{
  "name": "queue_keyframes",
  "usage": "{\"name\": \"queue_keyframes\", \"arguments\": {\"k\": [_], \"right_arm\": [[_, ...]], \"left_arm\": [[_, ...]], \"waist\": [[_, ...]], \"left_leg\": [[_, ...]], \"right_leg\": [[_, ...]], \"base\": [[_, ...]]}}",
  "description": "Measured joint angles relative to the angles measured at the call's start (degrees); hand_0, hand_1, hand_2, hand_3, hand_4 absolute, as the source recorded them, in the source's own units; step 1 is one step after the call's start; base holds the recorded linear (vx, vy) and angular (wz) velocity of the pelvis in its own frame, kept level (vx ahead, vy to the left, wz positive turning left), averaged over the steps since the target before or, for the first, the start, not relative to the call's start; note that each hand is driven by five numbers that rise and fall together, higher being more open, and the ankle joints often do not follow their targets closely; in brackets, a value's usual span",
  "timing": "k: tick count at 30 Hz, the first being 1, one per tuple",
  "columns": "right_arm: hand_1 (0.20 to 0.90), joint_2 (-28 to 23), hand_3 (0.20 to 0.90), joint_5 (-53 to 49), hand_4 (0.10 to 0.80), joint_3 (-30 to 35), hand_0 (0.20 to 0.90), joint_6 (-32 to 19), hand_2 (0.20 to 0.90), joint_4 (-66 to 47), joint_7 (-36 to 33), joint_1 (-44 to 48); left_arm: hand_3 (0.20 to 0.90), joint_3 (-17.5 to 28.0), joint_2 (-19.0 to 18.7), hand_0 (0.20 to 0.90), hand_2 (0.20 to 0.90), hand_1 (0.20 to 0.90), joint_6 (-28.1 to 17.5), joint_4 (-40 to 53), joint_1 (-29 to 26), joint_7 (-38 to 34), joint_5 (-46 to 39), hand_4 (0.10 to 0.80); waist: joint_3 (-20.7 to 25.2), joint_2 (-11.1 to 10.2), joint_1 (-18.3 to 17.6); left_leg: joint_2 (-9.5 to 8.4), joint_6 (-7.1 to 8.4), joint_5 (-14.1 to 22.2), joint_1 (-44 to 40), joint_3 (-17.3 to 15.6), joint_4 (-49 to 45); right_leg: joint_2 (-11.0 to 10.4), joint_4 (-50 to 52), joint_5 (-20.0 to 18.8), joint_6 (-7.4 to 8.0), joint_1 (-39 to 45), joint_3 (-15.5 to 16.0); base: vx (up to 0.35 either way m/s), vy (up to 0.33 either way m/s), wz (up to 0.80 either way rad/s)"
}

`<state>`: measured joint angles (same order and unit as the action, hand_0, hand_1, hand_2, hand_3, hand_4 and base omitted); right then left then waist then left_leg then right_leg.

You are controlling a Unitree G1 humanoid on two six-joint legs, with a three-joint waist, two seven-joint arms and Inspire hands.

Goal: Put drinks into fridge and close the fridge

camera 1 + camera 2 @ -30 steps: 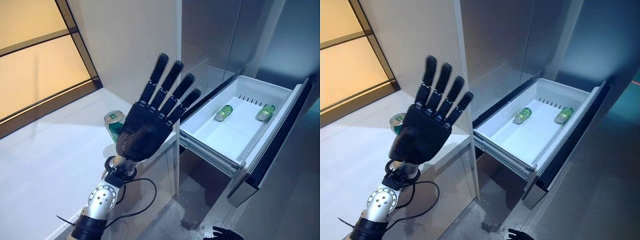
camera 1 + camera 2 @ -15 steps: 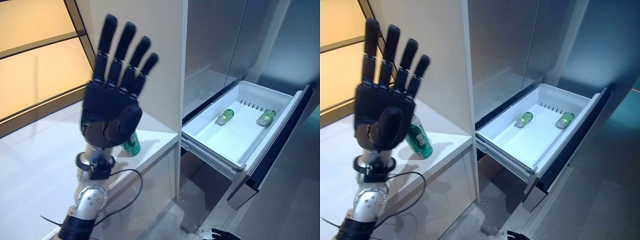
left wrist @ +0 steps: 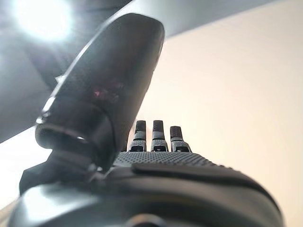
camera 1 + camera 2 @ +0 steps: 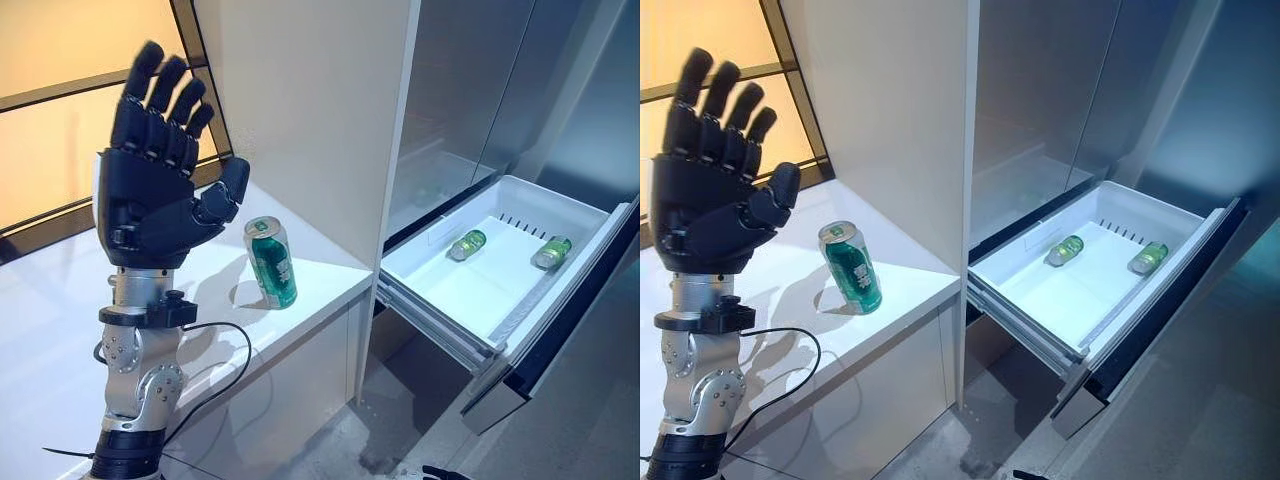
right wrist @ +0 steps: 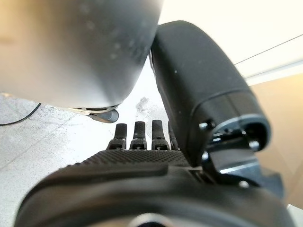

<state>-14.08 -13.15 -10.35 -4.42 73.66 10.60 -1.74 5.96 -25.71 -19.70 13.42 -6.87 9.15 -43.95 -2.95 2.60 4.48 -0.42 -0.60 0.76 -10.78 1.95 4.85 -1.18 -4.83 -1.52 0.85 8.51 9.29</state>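
I saw my left robot hand [image 4: 150, 205] raised, fingers spread and empty, beside an upright green can [image 4: 271, 262] on the white worktop [image 4: 60, 330]. Two cans [image 4: 466, 245] lay in the open fridge drawer [image 4: 500, 300]. My right robot hand [image 5: 142, 189] hung with straight fingers, empty.

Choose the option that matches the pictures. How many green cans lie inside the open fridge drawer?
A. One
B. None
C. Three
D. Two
D: two green cans lie on their sides at the far end of the open white drawer, while a third green can stands upright on the white counter, outside the drawer.
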Motion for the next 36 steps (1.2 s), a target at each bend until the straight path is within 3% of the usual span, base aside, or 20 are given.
{"name": "queue_keyframes", "arguments": {"k": [5, 9, 12, 36], "right_arm": [[0.900, -0.1, 0.900, 0.0, 0.800, 0.2, 0.900, 0.6, 0.900, -0.1, 0.0, 0.0], [0.900, -0.1, 0.900, 0.2, 0.800, 0.5, 0.900, 0.9, 0.900, -0.4, 0.0, 0.0], [0.900, -0.1, 0.900, 0.2, 0.800, 1.3, 0.900, 1.3, 0.900, -0.4, 0.1, 0.0], [0.900, -0.6, 0.900, 0.5, 0.800, 1.3, 0.900, 2.6, 0.900, -1.3, 0.2, 0.0]], "left_arm": [[0.900, 0.0, -0.3, 0.900, 0.900, 0.900, 6.3, -2.3, 0.8, 1.1, 0.0, 0.800], [0.900, -1.0, -3.9, 0.900, 0.900, 0.900, 12.9, -5.8, 1.9, 3.3, 2.7, 0.800], [0.900, -1.0, -4.5, 0.900, 0.900, 0.900, 16.1, -8.6, 2.4, 3.3, 3.7, 0.800], [0.900, -0.8, -4.7, 0.900, 0.900, 0.900, 21.1, -9.6, 2.4, 5.9, -0.6, 0.800]], "waist": [[0.3, 0.3, 0.0], [0.2, 0.4, -0.2], [0.1, 0.6, -0.3], [-0.3, 1.1, -0.2]], "left_leg": [[-0.01, 0.00, 0.0, -0.1, 0.0, 0.0], [0.04, 0.04, 0.0, -0.1, 0.0, 0.1], [0.03, 0.04, 0.0, -0.1, 0.0, 0.1], [0.06, 0.08, -0.1, -0.2, 0.0, 0.2]], "right_leg": [[0.0, 0.0, 0.0, -0.01, 0.1, 0.0], [0.0, 0.0, 0.0, -0.01, 0.1, 0.0], [0.0, 0.0, 0.0, -0.02, 0.1, 0.0], [0.0, 0.0, 0.0, 0.00, 0.1, 0.0]], "base": [[0.000, 0.000, 0.00], [0.000, 0.000, 0.00], [0.000, 0.000, 0.00], [0.000, 0.000, 0.00]]}}
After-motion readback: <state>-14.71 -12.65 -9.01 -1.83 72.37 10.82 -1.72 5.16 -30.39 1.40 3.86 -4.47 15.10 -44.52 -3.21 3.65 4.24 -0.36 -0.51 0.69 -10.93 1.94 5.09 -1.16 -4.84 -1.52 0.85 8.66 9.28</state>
